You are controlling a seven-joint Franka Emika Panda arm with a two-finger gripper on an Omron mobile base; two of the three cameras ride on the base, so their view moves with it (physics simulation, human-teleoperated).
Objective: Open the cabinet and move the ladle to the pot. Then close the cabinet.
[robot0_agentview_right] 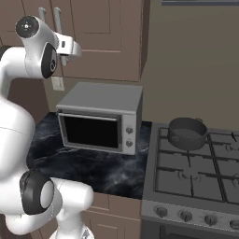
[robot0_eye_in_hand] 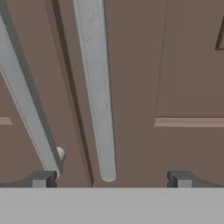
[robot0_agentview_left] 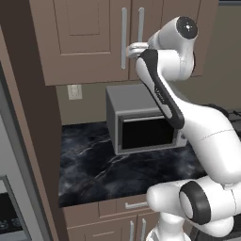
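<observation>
Ahead of the tool (robot0_eye_in_hand: 111,179), both silver handles (robot0_eye_in_hand: 94,87) of the cabinet (robot0_eye_in_hand: 183,65) run off the hand view's top edge. The cabinet's closed doors hide its inside. In the left base view, the arm covers the right handle's lower part.

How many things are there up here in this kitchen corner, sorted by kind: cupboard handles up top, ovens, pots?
Long silver bar handles on the wall cabinet: 2
Microwave: 1
Pot on the stove: 1
Total: 4
</observation>
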